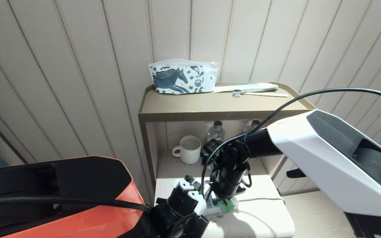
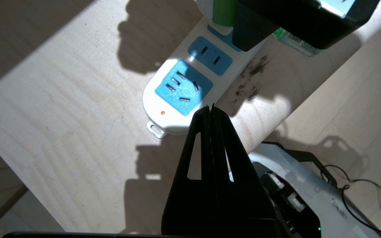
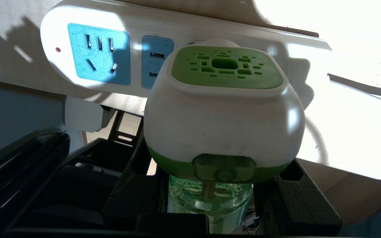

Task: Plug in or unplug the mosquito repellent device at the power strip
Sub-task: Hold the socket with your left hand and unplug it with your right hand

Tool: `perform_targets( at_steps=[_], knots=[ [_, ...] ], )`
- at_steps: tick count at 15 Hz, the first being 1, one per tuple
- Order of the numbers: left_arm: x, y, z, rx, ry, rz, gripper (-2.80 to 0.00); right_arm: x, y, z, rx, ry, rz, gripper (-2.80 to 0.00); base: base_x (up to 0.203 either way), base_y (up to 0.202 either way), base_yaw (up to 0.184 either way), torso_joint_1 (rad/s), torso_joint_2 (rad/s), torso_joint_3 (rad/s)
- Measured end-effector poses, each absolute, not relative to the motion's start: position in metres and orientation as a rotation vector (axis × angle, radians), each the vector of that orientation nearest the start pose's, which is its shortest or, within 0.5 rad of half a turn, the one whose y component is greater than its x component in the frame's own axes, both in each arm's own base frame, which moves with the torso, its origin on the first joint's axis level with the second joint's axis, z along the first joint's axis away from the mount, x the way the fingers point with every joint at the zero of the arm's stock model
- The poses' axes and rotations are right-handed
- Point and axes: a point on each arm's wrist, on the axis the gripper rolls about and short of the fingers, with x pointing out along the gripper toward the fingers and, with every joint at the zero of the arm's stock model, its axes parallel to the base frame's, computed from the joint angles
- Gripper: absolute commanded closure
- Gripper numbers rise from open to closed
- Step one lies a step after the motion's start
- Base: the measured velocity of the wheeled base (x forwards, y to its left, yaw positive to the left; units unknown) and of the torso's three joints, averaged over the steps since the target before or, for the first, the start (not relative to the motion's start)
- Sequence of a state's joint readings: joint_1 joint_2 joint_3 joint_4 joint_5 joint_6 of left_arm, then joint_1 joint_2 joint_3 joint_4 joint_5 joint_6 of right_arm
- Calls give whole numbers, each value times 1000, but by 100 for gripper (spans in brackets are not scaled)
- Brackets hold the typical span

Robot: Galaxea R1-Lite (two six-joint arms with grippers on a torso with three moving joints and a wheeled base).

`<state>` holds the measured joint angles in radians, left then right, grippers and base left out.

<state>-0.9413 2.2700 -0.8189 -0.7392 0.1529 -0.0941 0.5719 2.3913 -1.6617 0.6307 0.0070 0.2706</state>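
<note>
Mosquito repellent device [image 3: 223, 109] seated against the power strip [image 2: 177, 96] on the counter [image 2: 61, 115], clamped at its bottle by the right hand [image 3: 210, 195]. Left hand [image 2: 211, 114], fingers together, hovers near the strip's end; 2 sockets remain free. Plugging or unplugging appears incomplete.

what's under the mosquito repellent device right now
The power strip lies under the mosquito repellent device, held by the right gripper. The device covers its prongs and that socket.

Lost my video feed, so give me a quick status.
Right gripper shut on mosquito repellent device at power strip. Left gripper shut, empty, over the strip's near end. Nothing in the way.
</note>
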Motion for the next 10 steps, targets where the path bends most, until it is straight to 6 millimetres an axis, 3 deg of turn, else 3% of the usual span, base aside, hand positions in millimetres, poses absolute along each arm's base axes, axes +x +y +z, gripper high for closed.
perform_targets(
  at_steps=[10],
  knots=[
    [226, -303, -6, 284, 634, -710, 0, 355, 230, 41, -162, 1370, 301, 0, 0, 0, 0, 0, 0, 0]
  ],
)
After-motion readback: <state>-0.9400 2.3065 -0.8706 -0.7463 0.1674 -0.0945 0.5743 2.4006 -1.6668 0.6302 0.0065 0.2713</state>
